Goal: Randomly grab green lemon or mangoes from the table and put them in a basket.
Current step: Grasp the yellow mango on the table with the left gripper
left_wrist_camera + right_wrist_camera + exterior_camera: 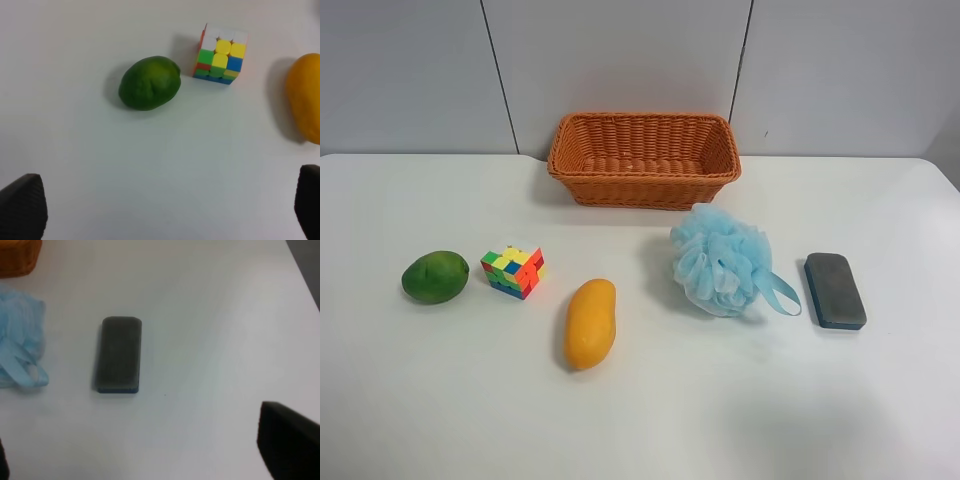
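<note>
The green lemon (435, 277) lies on the white table (640, 420) at the exterior high view's left. It also shows in the left wrist view (149, 83). The yellow-orange mango (590, 323) lies near the middle, and its end shows in the left wrist view (305, 102). The wicker basket (643, 159) stands empty at the back. Neither arm shows in the exterior high view. My left gripper (165, 210) is open and empty, above bare table short of the lemon. My right gripper (150, 455) is open and empty, away from both fruits.
A colourful puzzle cube (513, 272) sits between lemon and mango. A light-blue bath pouf (722, 260) and a dark grey eraser block (834, 290) lie at the exterior high view's right; the block (119, 354) lies ahead of the right gripper.
</note>
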`<state>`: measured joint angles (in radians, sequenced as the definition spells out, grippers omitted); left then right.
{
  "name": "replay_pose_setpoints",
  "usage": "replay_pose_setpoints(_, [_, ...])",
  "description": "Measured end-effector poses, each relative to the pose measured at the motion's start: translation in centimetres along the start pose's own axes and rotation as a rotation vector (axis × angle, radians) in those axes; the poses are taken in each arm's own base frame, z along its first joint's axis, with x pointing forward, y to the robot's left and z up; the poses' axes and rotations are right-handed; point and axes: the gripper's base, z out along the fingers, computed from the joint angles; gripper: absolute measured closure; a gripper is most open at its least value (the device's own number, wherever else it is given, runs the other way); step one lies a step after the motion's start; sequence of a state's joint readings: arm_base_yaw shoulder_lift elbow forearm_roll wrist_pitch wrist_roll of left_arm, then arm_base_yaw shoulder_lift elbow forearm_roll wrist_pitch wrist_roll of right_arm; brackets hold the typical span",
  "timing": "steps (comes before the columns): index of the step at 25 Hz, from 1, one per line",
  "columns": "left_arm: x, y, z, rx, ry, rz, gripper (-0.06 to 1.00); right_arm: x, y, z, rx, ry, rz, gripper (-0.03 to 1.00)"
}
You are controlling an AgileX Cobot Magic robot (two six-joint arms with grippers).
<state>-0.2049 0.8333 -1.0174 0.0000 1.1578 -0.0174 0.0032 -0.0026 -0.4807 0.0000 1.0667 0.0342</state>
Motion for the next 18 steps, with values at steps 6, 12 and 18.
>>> replay_pose_setpoints(6, [-3.4, -2.2, 4.1, 0.044, 0.129, -0.004, -0.05, 0.0, 0.0, 0.0, 0.000, 0.000, 0.000, -0.03])
replay_pose_setpoints(12, [-4.2, -6.2, 8.4, 0.071, 0.214, 0.018, -0.05, 0.0, 0.0, 0.0, 0.000, 0.000, 0.000, -0.03])
replay_pose_setpoints(18, [-3.0, -11.2, 11.9, 0.037, 0.311, 0.045, -0.05, 0.0, 0.0, 0.0, 0.000, 0.000, 0.000, -0.03])
